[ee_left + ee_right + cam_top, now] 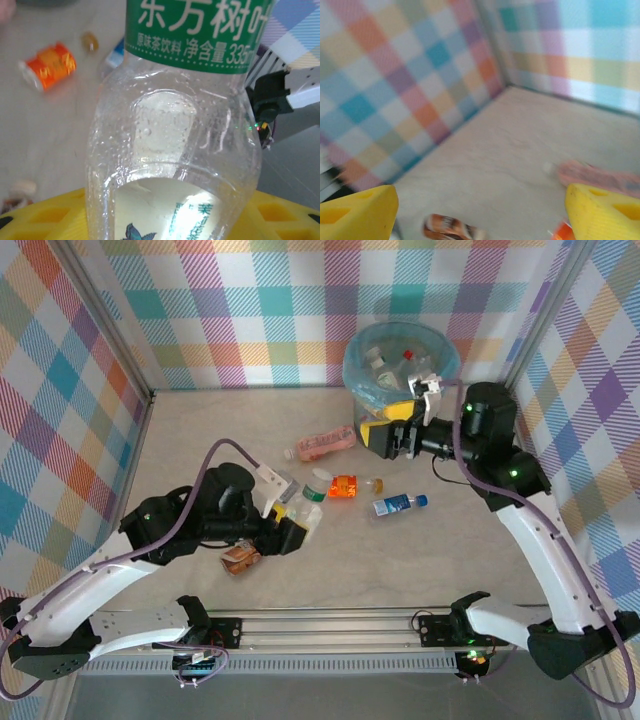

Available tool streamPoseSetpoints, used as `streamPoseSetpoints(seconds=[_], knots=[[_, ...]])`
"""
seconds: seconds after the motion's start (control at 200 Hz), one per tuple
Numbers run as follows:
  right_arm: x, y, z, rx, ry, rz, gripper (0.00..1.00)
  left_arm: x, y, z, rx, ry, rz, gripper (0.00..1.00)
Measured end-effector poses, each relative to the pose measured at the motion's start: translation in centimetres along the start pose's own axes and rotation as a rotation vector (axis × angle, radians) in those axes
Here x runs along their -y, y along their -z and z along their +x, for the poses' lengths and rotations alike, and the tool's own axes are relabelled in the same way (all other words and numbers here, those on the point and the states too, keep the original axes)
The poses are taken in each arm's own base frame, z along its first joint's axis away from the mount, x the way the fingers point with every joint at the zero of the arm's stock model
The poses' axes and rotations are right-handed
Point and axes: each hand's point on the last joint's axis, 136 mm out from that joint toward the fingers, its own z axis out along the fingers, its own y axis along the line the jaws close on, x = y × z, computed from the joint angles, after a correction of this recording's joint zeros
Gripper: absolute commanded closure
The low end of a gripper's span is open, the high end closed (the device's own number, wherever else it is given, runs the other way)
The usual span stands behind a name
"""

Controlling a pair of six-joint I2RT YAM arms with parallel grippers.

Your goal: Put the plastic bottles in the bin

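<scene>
Left tool [303, 515]: clenched on the green-label bottle [175, 130]; yellow pads [45, 217] sit on either side of its clear belly.
Green-label bottle: near the middle of the table [220, 420], well apart from the bin [355, 370]. It is lifted clear.
Right tool [385, 430]: released, with its jaws wide and nothing between them, just beside the bin's near rim.
Bin: at the back of the table, with several bottles lying in its blue liner.
Loose bottles: the pink bottle [325, 443], orange bottle [343, 485] and blue-label bottle [398, 504] lie flat. The brown bottle [240, 560] lies beside the left arm.
Handling: the green-label bottle looks empty and light. Its thin wall would dent if squeezed, and it looks round and slick.
Where to hold: across the body below the label, firmly but not hard enough to crush it.
</scene>
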Motion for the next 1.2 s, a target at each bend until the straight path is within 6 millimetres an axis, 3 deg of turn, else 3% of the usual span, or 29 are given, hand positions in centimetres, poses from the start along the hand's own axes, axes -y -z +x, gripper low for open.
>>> streamPoseSetpoints(seconds=[0.165, 0.455, 0.565, 0.785, 1.05, 1.2], knots=[[-4.5, 1.0, -0.7, 0.015, 0.067, -0.223, 0.11, 0.8, -0.3, -3.2, 0.096, -0.128, 0.017, 0.43], [-8.1, 1.5, 1.2, -0.067, 0.085, -0.454, 0.13, 2.6, -2.0, -4.8, 0.113, -0.229, 0.111, 0.43], [-8.6, 1.0, 2.3, -0.109, 0.077, -0.503, 0.17, 3.2, -1.9, -5.1, 0.127, -0.242, 0.141, 0.43], [-8.5, 0.3, 3.9, -0.173, 0.053, -0.537, 0.37, 3.7, -1.8, -5.4, 0.143, -0.251, 0.165, 0.43], [-9.1, 0.6, 3.5, -0.176, 0.076, -0.555, 0.58, 3.8, -1.9, -5.6, 0.147, -0.234, 0.168, 0.42], [-9.1, 0.8, 3.4, -0.174, 0.093, -0.542, 0.67, 3.9, -1.9, -5.7, 0.151, -0.219, 0.173, 0.36]])
